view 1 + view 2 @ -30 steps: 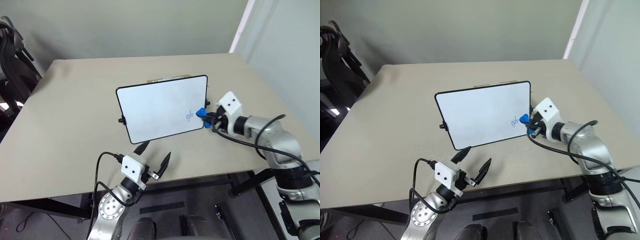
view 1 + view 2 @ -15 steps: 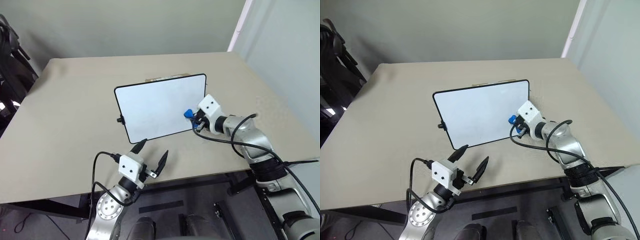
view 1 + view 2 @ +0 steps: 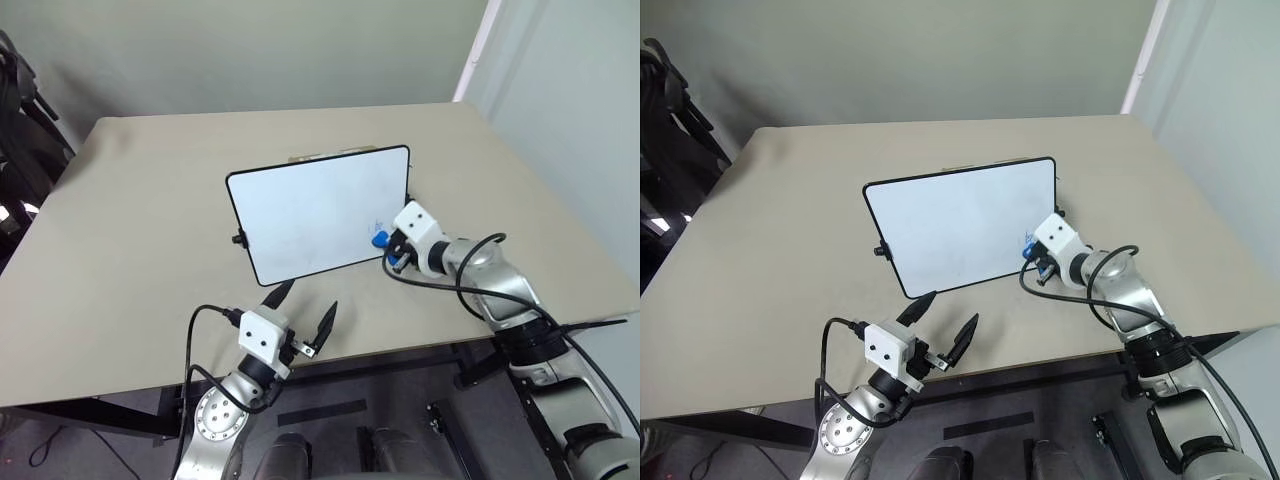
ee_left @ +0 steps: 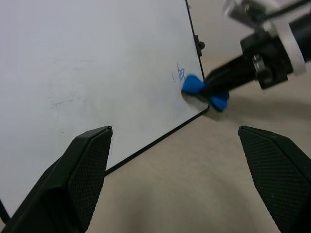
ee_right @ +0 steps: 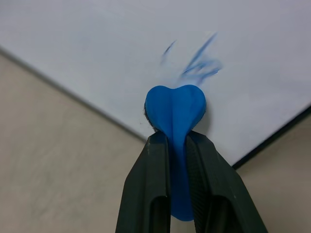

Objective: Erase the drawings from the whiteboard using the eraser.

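Right tool [image 5: 177,145] clamped on eraser [image 5: 175,110], pressing whiteboard [image 3: 310,210] corner below scribble [image 5: 197,65]; left tool [image 3: 300,312] apart. Risk: propped whiteboard tipping.

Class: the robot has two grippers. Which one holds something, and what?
The right gripper, shut on the blue eraser against the whiteboard. The left gripper hangs open, holding nothing.

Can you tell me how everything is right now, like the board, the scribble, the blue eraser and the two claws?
whiteboard: propped up on the table, mostly white.
drawings: partly smudged, not wiped off yet.
eraser: pinched in the right jaws, pressed on the board just below the scribble.
right gripper: shut on the eraser.
left gripper: jaws open, holding nothing.
table: flat, tan.
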